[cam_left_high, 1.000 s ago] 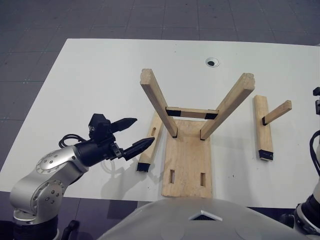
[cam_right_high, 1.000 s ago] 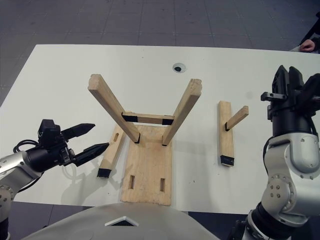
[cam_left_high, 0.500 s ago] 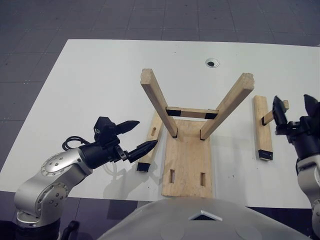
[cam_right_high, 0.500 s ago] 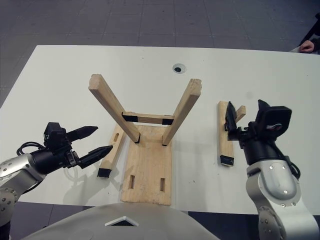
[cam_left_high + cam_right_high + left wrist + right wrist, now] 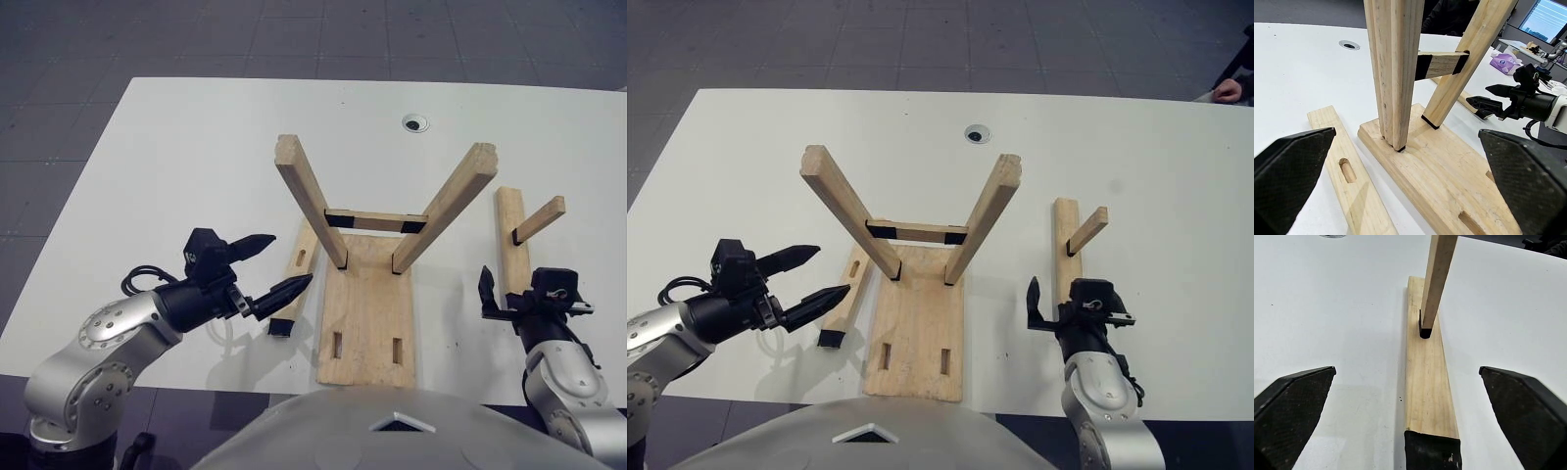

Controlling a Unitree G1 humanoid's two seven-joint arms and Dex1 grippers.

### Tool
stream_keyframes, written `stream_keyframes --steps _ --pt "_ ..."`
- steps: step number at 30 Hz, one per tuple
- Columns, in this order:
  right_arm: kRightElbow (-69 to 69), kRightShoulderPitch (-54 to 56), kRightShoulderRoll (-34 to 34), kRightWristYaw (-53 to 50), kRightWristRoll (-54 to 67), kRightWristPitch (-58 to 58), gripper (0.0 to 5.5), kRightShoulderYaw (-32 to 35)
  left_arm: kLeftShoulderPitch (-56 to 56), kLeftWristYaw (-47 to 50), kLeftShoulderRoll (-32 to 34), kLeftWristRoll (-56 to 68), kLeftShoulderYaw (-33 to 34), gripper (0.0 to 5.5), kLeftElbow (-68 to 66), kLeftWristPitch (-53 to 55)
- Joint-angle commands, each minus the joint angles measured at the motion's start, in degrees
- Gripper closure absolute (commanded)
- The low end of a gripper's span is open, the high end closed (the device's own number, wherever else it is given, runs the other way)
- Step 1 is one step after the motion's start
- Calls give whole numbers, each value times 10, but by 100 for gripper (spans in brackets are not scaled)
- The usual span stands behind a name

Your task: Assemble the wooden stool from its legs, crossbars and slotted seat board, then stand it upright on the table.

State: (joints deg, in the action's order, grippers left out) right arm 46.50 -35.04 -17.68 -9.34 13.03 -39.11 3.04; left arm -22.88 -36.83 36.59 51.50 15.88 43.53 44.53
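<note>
On a white desk (image 5: 186, 157), the left arm (image 5: 108, 338) lies low and bent, its forearm pointing across toward the slotted seat board (image 5: 365, 313). The left jaws stand open, empty. Just ahead of them, in line with the gap, a loose slotted leg (image 5: 297, 279) lies flat beside the board, its black-capped end near the nearer fingertip (image 5: 294, 286). Beyond that leg, a pair of splayed legs (image 5: 310, 201) rises from the board's far end, joined by a crossbar (image 5: 376, 221).

The right arm (image 5: 568, 392) comes up from the near edge of the desk, wrist level, pointing away from the robot. The right jaws are spread wide and hold nothing. A second leg (image 5: 1424, 367) lies flat and runs straight out from between them, with its black-capped end in the gap and neither finger touching it. A short crossbar (image 5: 540, 219) stands up at a slant from that leg, farther ahead of the right jaws.
</note>
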Motion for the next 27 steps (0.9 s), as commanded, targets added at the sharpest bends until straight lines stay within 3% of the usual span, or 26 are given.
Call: stream_keyframes --steps 1,5,10,27 --pt "-42 41 10 4 -29 -39 1 -30 0 9 9 4 -1 0 8 3" --pt "-85 73 13 1 -60 -94 1 -47 4 21 7 12 -3 0 14 6" --pt "-121 100 31 -5 -80 -155 1 -22 -12 38 6 33 3 0 36 8" --pt "-65 150 28 33 -106 -210 1 37 -27 65 12 58 -1 0 49 4"
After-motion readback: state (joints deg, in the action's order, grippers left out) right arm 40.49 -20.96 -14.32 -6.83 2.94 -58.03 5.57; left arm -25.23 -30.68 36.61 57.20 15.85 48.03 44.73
